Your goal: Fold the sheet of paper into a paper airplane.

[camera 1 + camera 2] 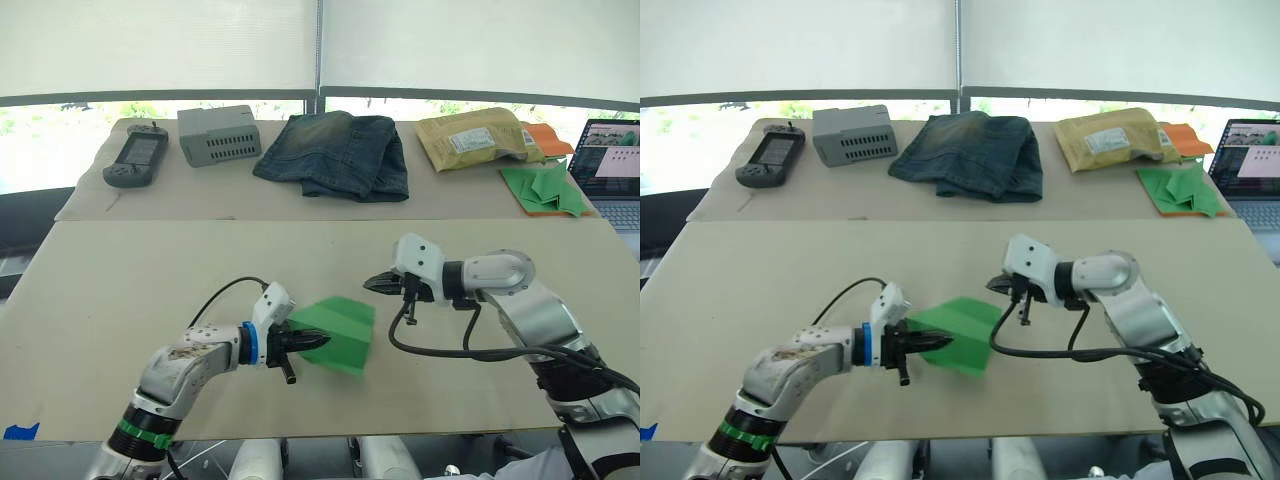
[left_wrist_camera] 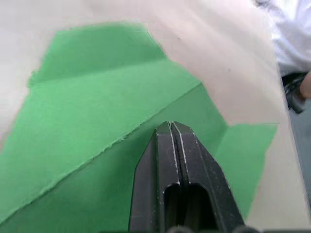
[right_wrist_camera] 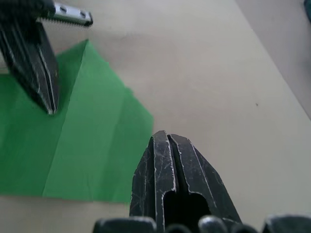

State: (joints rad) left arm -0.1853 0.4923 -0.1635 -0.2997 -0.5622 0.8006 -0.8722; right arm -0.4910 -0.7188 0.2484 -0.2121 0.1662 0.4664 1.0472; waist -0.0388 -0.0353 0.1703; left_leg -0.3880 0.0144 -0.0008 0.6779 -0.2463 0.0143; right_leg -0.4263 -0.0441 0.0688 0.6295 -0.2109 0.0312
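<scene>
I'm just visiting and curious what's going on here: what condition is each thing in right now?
sheet of paper: partly folded, creased, flat on the table, under the left gripper's tip.
left gripper: shut, resting on the paper.
right gripper: shut, holding nothing, just past the paper's edge.
jeans: folded.
laptop: open, screen lit.
pile of green paper shapes: folded, stacked on an orange sheet.
yellow mailer: lying flat, crumpled.

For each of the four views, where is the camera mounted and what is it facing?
Left eye, head: down over tan table, both arms.
Right eye: same scene, shifted.
Left wrist: along shut left gripper pressing the folded bright green sheet of paper.
Right wrist: along shut right gripper beside the paper; left gripper too.
All share the paper.
</scene>
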